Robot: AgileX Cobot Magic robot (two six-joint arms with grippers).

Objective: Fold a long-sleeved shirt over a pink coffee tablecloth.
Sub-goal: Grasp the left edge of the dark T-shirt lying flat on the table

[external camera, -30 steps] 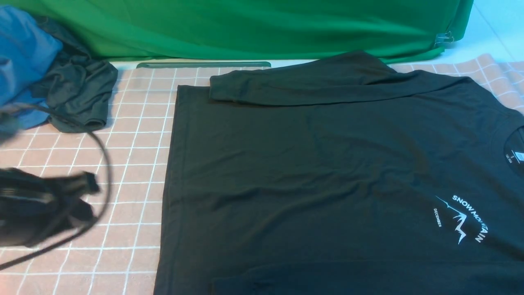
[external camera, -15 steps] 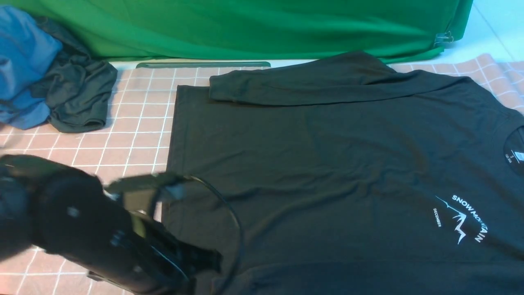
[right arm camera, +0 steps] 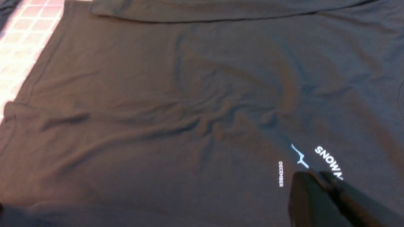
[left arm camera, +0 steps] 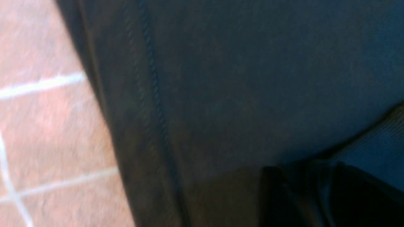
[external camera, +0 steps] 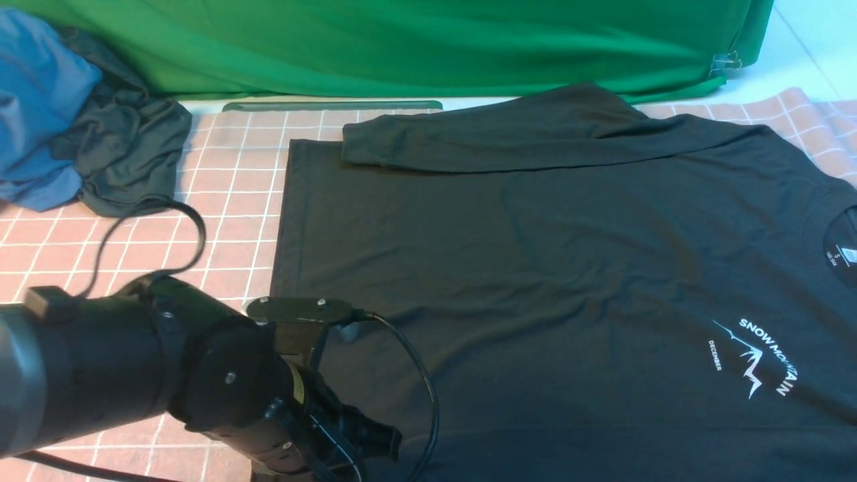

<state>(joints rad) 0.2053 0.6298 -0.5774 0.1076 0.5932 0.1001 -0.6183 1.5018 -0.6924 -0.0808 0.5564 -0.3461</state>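
Note:
The long-sleeved shirt [external camera: 535,268] lies flat and black on the pink coffee tablecloth [external camera: 221,221], hem to the left and collar to the right. Its far sleeve [external camera: 502,137] is folded across the body, and the white print [external camera: 756,361] shows near the right. My left gripper [external camera: 375,442] sits low over the shirt's near-left corner. In the left wrist view its dark fingers stand slightly apart, so the left gripper [left arm camera: 312,189] is open at the near sleeve's cuff. My right gripper [right arm camera: 315,176] is out of the front view. It is shut and empty high above the shirt.
A blue garment [external camera: 40,100] and a smaller dark grey-green garment [external camera: 127,154] are heaped at the far left. A bright green cloth [external camera: 402,47] hangs along the back. The left arm's cable [external camera: 194,234] loops above the tablecloth.
My left arm has swung in from the left edge, to the right and nearer, onto the shirt's near-left corner. The shirt itself has not shifted.

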